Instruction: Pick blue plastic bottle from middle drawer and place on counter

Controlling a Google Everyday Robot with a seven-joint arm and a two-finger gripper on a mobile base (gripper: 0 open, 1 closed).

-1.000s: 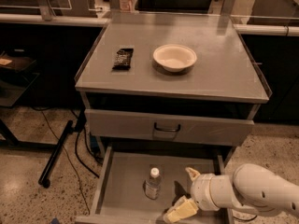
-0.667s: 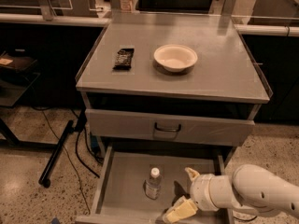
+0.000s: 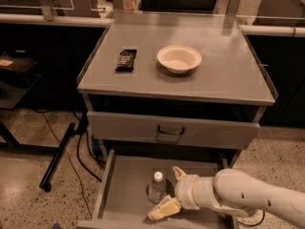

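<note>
The blue plastic bottle (image 3: 156, 187), clear with a white cap, stands upright on the floor of the open middle drawer (image 3: 125, 185). My gripper (image 3: 170, 191) is inside the drawer just right of the bottle, open, with one cream finger behind it and the other in front and below; the fingers reach toward the bottle's right side. The white arm comes in from the lower right. The counter (image 3: 224, 70) is the grey cabinet top above.
A white bowl (image 3: 179, 58) and a dark snack packet (image 3: 126, 59) lie on the counter. A closed drawer front with a dark handle (image 3: 170, 130) sits above the open drawer. A black pole (image 3: 59, 154) and cables lie on the floor at left.
</note>
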